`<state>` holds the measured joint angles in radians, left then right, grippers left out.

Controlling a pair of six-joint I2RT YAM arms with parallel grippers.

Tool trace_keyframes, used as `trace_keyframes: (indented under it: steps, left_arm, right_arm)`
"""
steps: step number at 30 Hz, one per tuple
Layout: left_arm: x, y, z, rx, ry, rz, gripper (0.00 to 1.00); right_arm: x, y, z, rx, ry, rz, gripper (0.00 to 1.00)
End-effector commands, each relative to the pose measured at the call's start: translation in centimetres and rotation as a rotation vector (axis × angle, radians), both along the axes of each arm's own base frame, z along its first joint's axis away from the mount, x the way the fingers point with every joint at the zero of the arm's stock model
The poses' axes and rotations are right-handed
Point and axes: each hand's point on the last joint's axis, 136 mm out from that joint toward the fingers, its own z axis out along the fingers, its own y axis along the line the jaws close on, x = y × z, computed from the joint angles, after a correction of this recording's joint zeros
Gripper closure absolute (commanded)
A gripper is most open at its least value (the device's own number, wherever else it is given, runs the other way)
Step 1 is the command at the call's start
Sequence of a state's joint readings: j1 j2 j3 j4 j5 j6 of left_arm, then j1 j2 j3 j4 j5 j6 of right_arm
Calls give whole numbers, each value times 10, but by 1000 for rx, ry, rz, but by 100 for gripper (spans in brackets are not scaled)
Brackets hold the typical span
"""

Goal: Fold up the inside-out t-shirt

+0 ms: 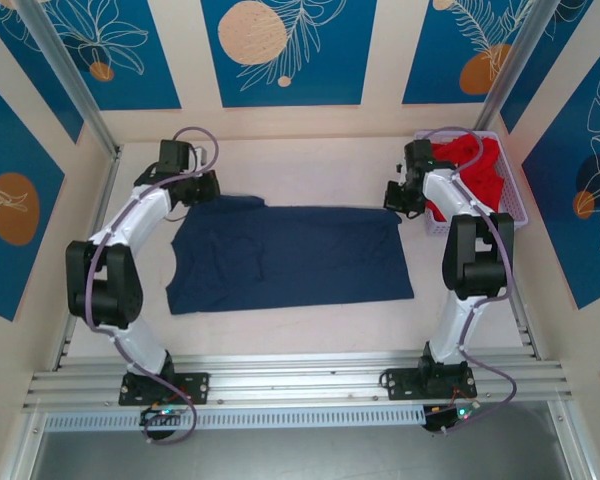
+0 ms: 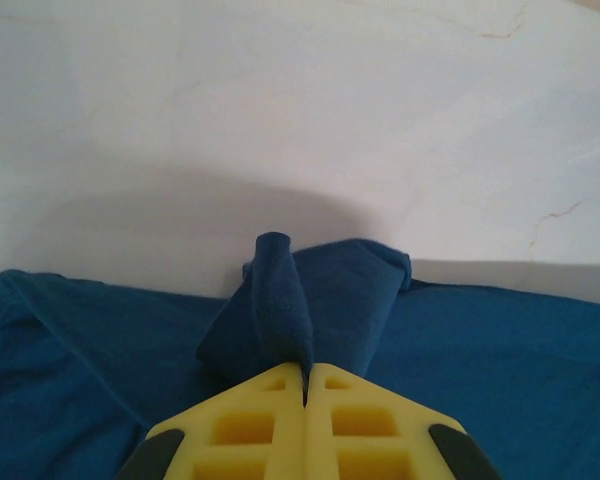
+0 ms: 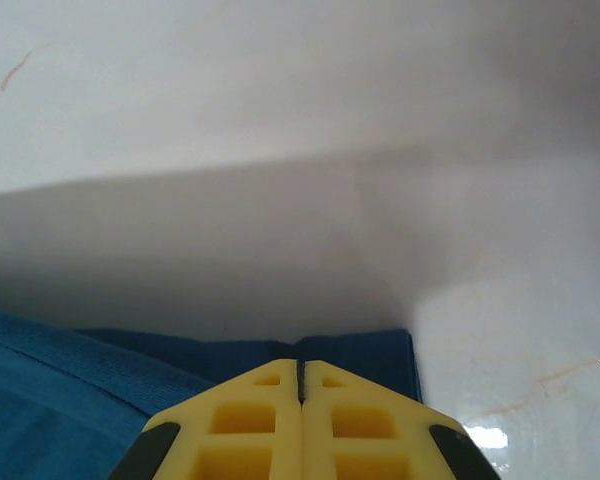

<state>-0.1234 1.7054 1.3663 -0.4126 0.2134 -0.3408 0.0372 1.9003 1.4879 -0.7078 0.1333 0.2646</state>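
T-shirt (image 1: 290, 255) corners hidden behind closed fingers (image 2: 242, 428)

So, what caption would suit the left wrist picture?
Left pincer shut on a bunched fold of the navy t-shirt, white table beyond.

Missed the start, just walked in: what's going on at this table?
A robot is working on a navy t-shirt spread mostly flat on the table. The left hand is shut on a bunched fold at its far left corner, the right hand on its far right edge. The shirt isn't folded over yet. A red garment sits in a basket at the right.
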Motion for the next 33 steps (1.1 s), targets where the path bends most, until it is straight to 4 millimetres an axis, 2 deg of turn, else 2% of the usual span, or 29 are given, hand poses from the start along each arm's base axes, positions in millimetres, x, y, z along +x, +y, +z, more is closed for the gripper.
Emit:
trace_keyframes:
  steps: [1, 7, 19, 28, 33]
  left_arm:
    - [-8, 5, 35, -11, -101, 4, 100]
    - [-39, 14, 43, 36, -102, 6, 100]
    - [-90, 29, 37, 72, -72, 51, 100]
    - [-106, 36, 47, 93, -92, 70, 100]
    - [-120, 33, 34, 71, -51, 63, 100]
  right_arm:
    - [-13, -11, 9, -8, 9, -45, 97]
    - [-31, -17, 0, -24, 62, -66, 97]
    - [-51, -14, -11, -52, 124, -52, 97]
    - [-58, -12, -12, -60, 142, -43, 97]
    - [-67, -11, -16, -59, 162, -49, 97]
